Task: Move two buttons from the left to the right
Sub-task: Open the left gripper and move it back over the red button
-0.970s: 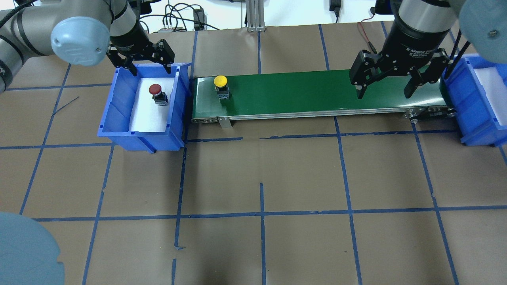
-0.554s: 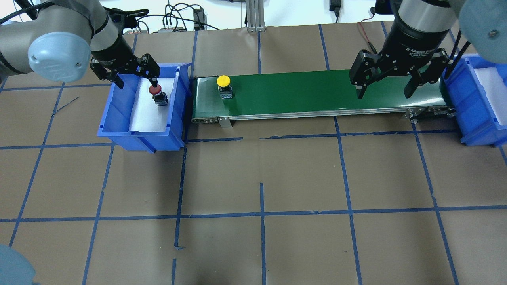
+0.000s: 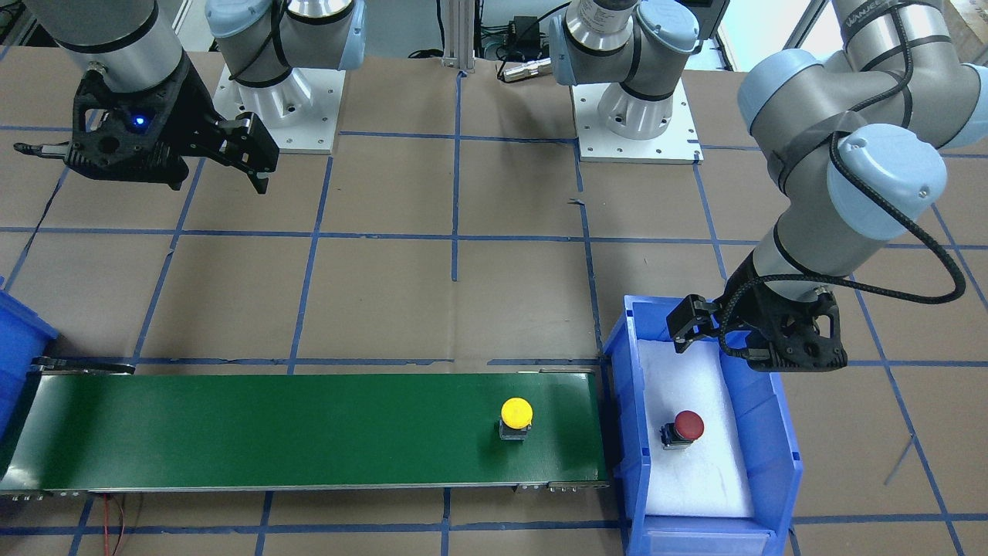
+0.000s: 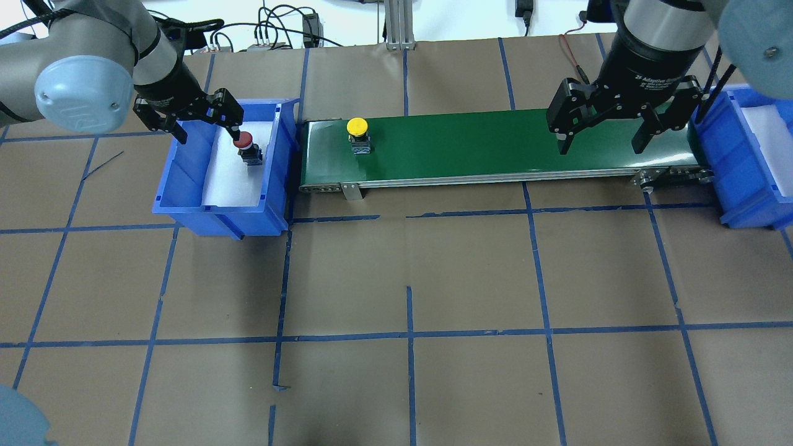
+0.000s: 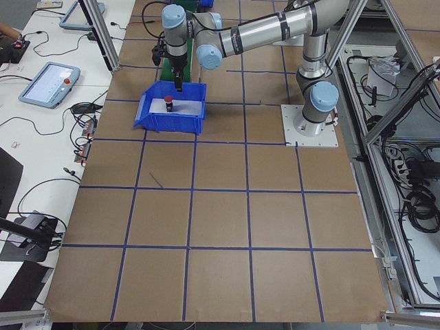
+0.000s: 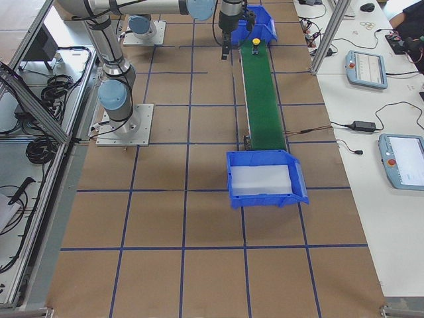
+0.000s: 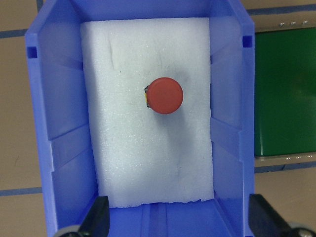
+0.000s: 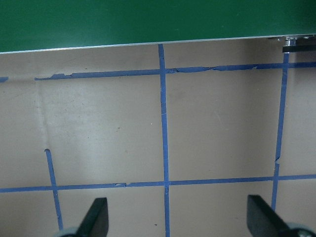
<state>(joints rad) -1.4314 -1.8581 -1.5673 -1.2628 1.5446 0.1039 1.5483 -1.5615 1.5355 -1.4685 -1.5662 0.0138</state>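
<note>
The red button [image 4: 243, 140] stands upright on white foam in the left blue bin [image 4: 186, 179]; it also shows in the front view [image 3: 688, 425] and the left wrist view [image 7: 166, 95]. My left gripper [image 4: 207, 127] hangs open and empty over the bin's far part, above the red button, fingers [image 7: 96, 219] apart. The yellow button [image 4: 357, 127] stands upright near the left end of the green conveyor belt [image 4: 495, 142], also seen in the front view [image 3: 515, 411]. My right gripper [image 4: 601, 145] hovers open and empty high up near the belt's right end.
A second blue bin [image 4: 737, 161] with white foam stands at the belt's right end. The belt's metal frame and rollers [image 4: 672, 176] run along its near edge. Brown paper with blue tape lines covers the table [image 4: 409, 279]. Cables lie along the far edge.
My left gripper has moved left over the left bin, above the red button. The yellow button has travelled a little to the right on the belt. The right arm has not moved.
</note>
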